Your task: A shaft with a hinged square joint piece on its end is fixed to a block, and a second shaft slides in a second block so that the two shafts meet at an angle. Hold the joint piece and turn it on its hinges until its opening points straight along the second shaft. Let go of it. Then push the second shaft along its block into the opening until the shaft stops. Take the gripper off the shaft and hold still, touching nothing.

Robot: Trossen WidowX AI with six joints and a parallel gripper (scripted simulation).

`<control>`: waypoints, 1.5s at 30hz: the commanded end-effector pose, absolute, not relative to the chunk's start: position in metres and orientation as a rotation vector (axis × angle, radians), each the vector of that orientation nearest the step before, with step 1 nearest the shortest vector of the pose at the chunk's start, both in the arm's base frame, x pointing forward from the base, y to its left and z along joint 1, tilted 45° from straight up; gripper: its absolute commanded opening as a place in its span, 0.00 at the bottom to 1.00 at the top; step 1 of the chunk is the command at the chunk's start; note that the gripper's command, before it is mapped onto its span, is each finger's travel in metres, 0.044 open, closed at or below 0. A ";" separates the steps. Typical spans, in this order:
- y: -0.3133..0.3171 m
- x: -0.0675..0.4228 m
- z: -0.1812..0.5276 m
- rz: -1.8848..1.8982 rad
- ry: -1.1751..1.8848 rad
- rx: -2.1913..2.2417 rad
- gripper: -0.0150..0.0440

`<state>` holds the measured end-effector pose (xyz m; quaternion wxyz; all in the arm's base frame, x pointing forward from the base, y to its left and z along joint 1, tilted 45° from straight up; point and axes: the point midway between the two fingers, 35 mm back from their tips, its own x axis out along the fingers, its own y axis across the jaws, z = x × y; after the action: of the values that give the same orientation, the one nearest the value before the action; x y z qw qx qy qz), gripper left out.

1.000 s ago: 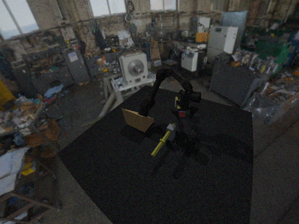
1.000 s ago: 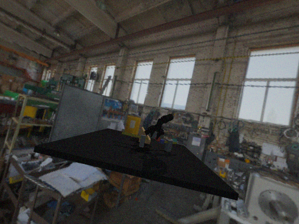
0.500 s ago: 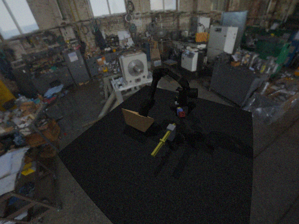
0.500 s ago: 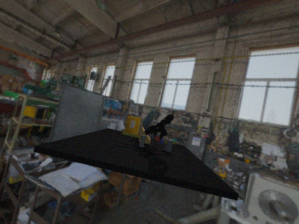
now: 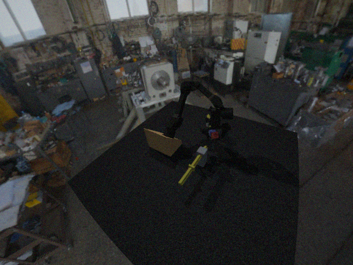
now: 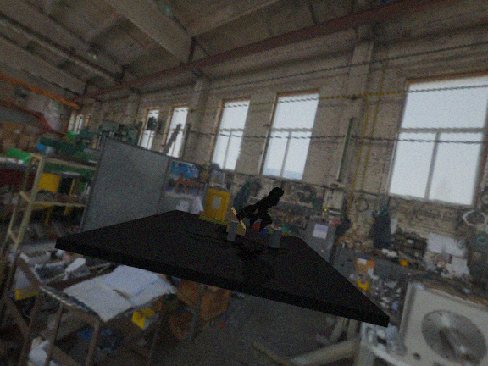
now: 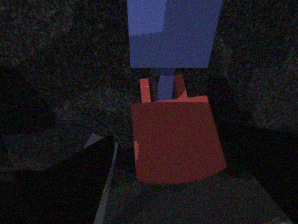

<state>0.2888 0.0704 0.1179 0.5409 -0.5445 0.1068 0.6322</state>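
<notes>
The red joint piece (image 5: 214, 135) (image 6: 257, 226) (image 7: 177, 142) is hinged to a blue end piece (image 5: 211, 132) (image 7: 175, 45). In the wrist view it lies between the finger sides, below the blue piece; its opening is not visible. The fixed shaft's block (image 6: 275, 238) is mostly hidden behind the arm in the top view. The yellow second shaft (image 5: 185, 176) (image 6: 217, 220) runs through its grey block (image 5: 202, 150) (image 6: 231, 232), with its far end slightly past the block, apart from the joint piece. My gripper (image 5: 216, 130) (image 7: 166, 133) is open, its fingers around the joint piece, holding nothing.
A tan upright board (image 5: 162, 142) (image 6: 239, 219) stands beside the arm's base, left of the second shaft's block in the top view. The black table top (image 5: 171, 221) (image 6: 169, 254) carries everything. The arm (image 5: 184, 95) arches over from the left.
</notes>
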 end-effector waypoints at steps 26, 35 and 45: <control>0.073 0.289 0.113 1.503 0.260 -1.292 0.56; 0.073 0.289 0.113 1.503 0.260 -1.292 0.56; 0.073 0.289 0.113 1.503 0.260 -1.292 0.56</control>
<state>0.2887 0.0736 0.1130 0.5405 -0.5435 0.1081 0.6331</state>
